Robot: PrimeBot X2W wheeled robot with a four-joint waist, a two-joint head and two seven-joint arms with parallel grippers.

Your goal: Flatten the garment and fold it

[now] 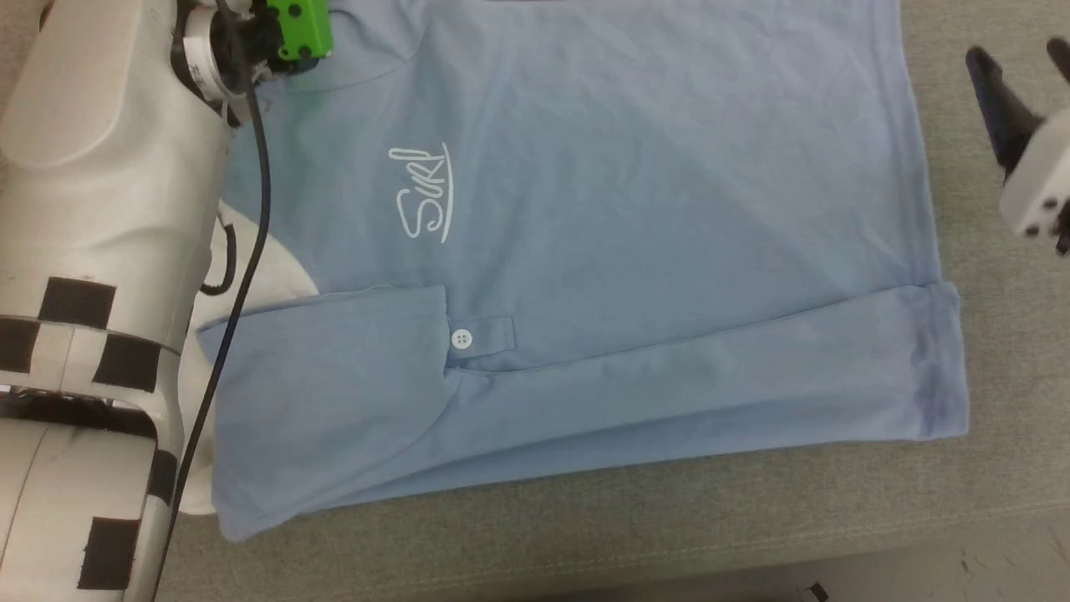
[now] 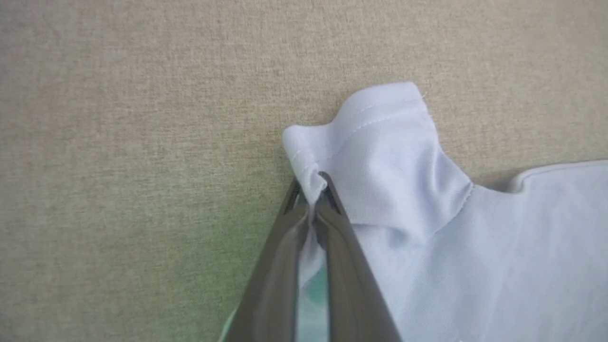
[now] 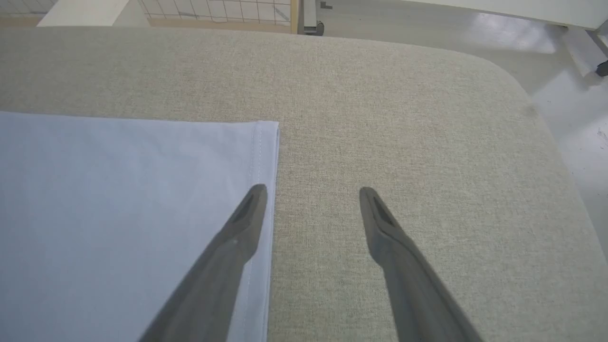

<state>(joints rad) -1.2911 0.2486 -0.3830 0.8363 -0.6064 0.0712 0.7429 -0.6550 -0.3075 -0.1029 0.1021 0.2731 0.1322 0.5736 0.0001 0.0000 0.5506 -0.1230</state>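
Note:
The light-blue garment (image 1: pixel 635 209) lies spread on the grey table, with white cursive lettering (image 1: pixel 420 195) on its chest. Its near side is folded over, and a white-buttoned neck placket (image 1: pixel 478 336) shows there. In the left wrist view my left gripper (image 2: pixel 313 187) is shut on a bunched edge of the garment (image 2: pixel 380 156), which rises in a small peak off the table. My pale left forearm (image 1: pixel 109 209) covers the garment's left part in the head view. My right gripper (image 3: pixel 311 194) hangs open above the garment's hemmed corner (image 3: pixel 259 142), one finger over the cloth and one over bare table.
The grey padded table (image 3: pixel 380 109) has a rounded corner at the far right in the right wrist view, with shiny floor (image 3: pixel 560 71) beyond it. The table's near edge (image 1: pixel 752 543) runs below the garment in the head view. A black cable (image 1: pixel 251 251) hangs along my left forearm.

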